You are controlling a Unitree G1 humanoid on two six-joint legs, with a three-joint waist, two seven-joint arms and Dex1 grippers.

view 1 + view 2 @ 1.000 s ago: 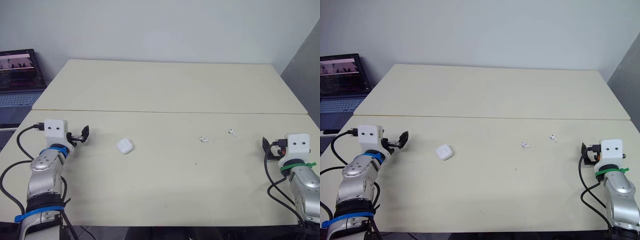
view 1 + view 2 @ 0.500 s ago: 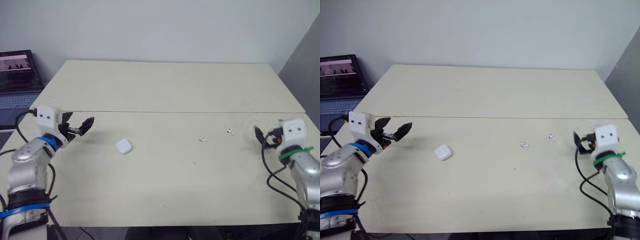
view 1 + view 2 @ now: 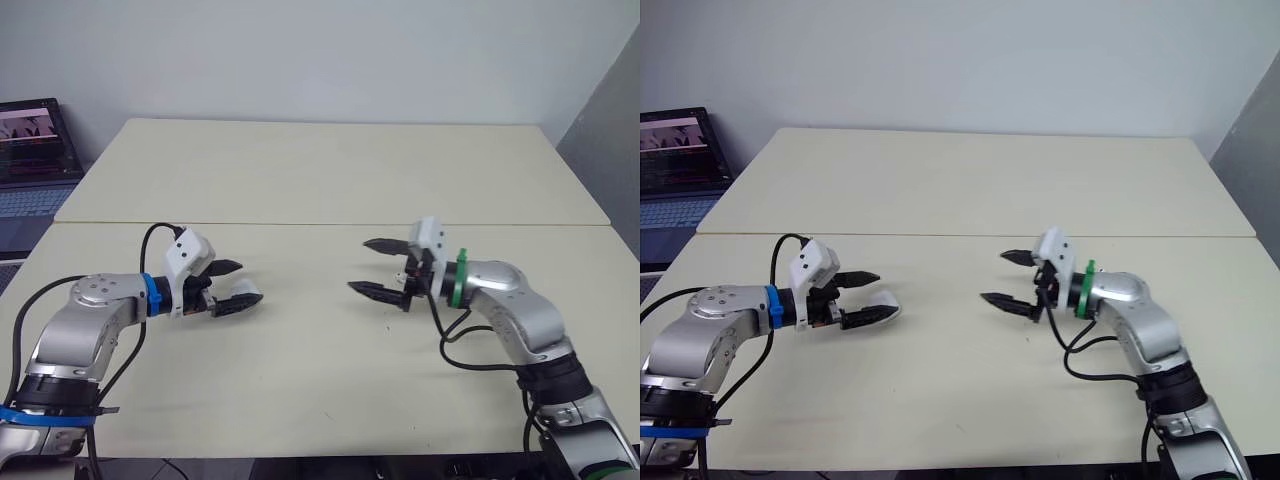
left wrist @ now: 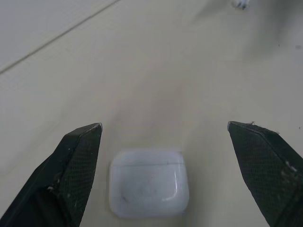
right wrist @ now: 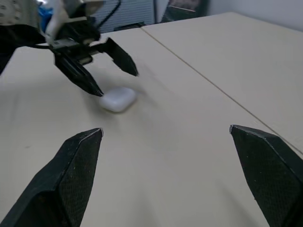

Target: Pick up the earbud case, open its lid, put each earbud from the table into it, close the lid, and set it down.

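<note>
The white earbud case (image 3: 883, 300) lies shut on the table, left of centre. My left gripper (image 3: 235, 287) is open and low, one black finger on each side of the case without touching it. In the left wrist view the case (image 4: 149, 182) rests between the fingers (image 4: 78, 165). My right gripper (image 3: 368, 267) is open, hovering right of centre and pointing at the case. Its wrist covers the spot where the earbuds lie. A small white earbud (image 4: 239, 4) shows at the picture's edge. The right wrist view shows the case (image 5: 117, 99) and my left gripper (image 5: 99, 64).
The beige table (image 3: 330, 370) is made of two tops with a seam (image 3: 320, 224) running across. A laptop (image 3: 35, 140) stands beyond the table's far left corner. A grey panel (image 3: 610, 120) borders the right side.
Both arms swung in from the table's side edges toward the middle. My left gripper came in around the case; my right gripper now hangs over where the earbuds lay.
</note>
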